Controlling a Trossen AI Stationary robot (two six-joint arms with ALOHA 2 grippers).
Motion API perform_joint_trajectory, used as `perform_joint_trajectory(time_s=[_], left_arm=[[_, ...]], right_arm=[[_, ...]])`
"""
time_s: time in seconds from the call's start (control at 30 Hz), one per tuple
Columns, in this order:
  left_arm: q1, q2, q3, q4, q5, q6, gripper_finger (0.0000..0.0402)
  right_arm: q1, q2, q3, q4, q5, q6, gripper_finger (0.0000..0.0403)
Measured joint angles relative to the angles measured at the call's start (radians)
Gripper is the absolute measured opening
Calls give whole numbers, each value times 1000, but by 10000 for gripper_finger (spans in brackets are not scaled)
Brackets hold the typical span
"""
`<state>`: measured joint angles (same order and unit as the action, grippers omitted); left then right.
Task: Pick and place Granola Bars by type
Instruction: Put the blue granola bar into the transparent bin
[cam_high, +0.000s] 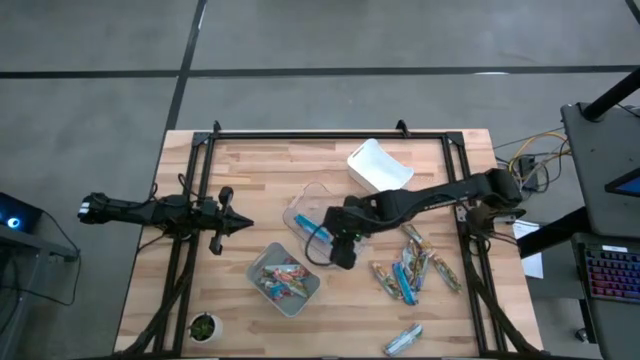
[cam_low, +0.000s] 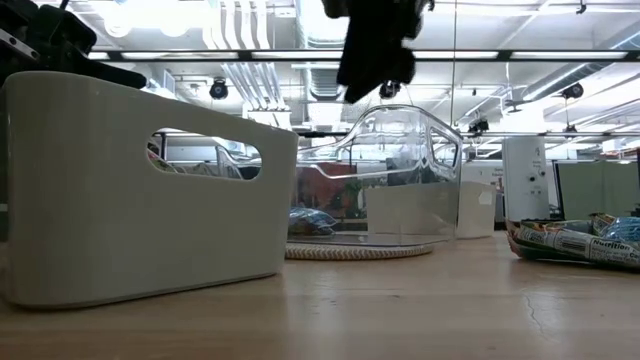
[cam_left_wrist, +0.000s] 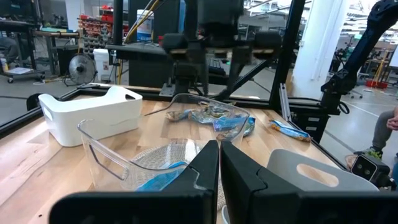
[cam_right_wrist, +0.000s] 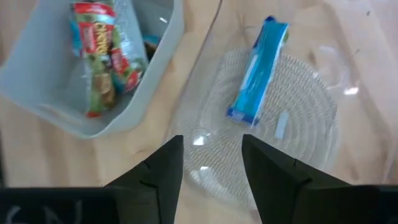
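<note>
Right wrist view shows the right tool (cam_right_wrist: 211, 165) spread and empty above the clear bin (cam_right_wrist: 323, 81), where one blue bar (cam_right_wrist: 258, 68) lies. Several bars (cam_right_wrist: 102, 59) fill the grey bin (cam_right_wrist: 161, 50); a pile (cam_high: 415, 270) waits on the table (cam_high: 250, 170), so sorting is partway

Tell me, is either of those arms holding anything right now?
No. The right gripper hangs with jaws open and empty above the clear bin, a blue bar lying inside. The left gripper waits shut, empty.

Bright blue bar (cam_right_wrist: 258, 68) in clear bin (cam_right_wrist: 323, 124); red-green bars (cam_right_wrist: 102, 59) in grey bin (cam_right_wrist: 158, 56).
</note>
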<state>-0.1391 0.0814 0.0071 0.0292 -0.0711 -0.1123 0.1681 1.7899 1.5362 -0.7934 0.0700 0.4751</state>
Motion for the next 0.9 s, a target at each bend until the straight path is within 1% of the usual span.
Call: perform_joint_trajectory(time_s=[0.13, 0.47, 0.6, 0.7, 0.9], left_arm=[[0, 0, 0, 0, 0, 0, 0], [0, 0, 0, 0, 0, 0, 0], [0, 0, 0, 0, 0, 0, 0], [0, 0, 0, 0, 0, 0, 0], [0, 0, 0, 0, 0, 0, 0]], right_arm=[[52, -43, -2, -40, 1, 62, 148], [192, -134, -3, -129, 10, 136, 146], [245, -163, -13, -171, 55, 243, 149], [276, -185, -34, -199, 67, 338, 150], [327, -224, -137, -200, 73, 531, 145]])
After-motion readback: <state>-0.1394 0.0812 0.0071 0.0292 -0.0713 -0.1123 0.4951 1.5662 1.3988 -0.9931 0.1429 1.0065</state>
